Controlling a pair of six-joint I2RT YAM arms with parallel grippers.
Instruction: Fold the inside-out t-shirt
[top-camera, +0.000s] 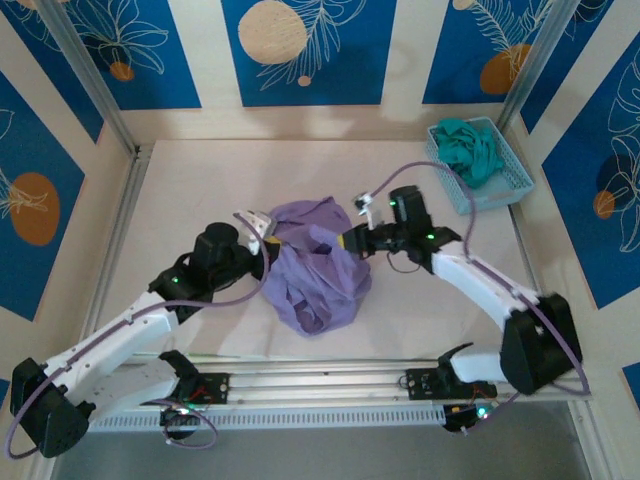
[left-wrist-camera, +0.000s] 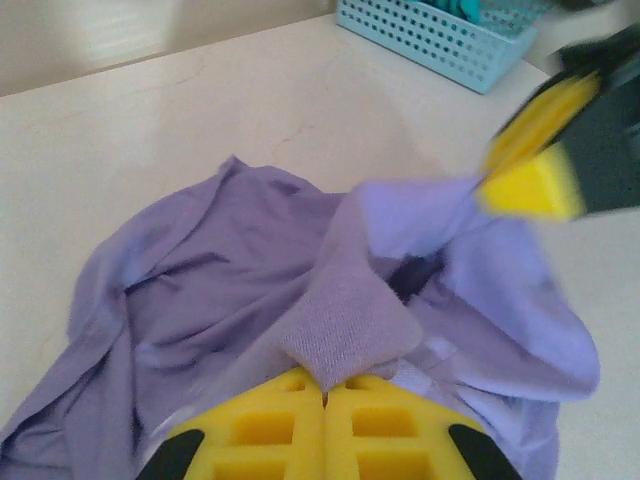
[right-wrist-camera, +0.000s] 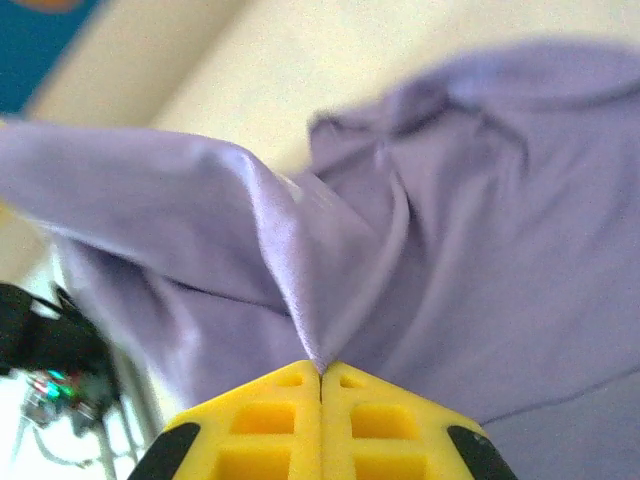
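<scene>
The inside-out t-shirt (top-camera: 315, 270) is a lavender bundle, crumpled in the middle of the table between the two arms. My left gripper (top-camera: 265, 240) is at its left edge, shut on a thick fold of the fabric (left-wrist-camera: 345, 320) that sticks out from the closed yellow fingers (left-wrist-camera: 270, 420). My right gripper (top-camera: 352, 241) is at the shirt's right side, shut on a pinched ridge of cloth (right-wrist-camera: 310, 300) that runs into the closed yellow fingers (right-wrist-camera: 270, 425). The right gripper's yellow fingers (left-wrist-camera: 540, 150) also show in the left wrist view, above the shirt.
A light blue perforated basket (top-camera: 505, 180) holding a teal-green garment (top-camera: 470, 148) stands at the back right of the table; its wall (left-wrist-camera: 440, 40) shows in the left wrist view. Metal frame posts and patterned walls enclose the table.
</scene>
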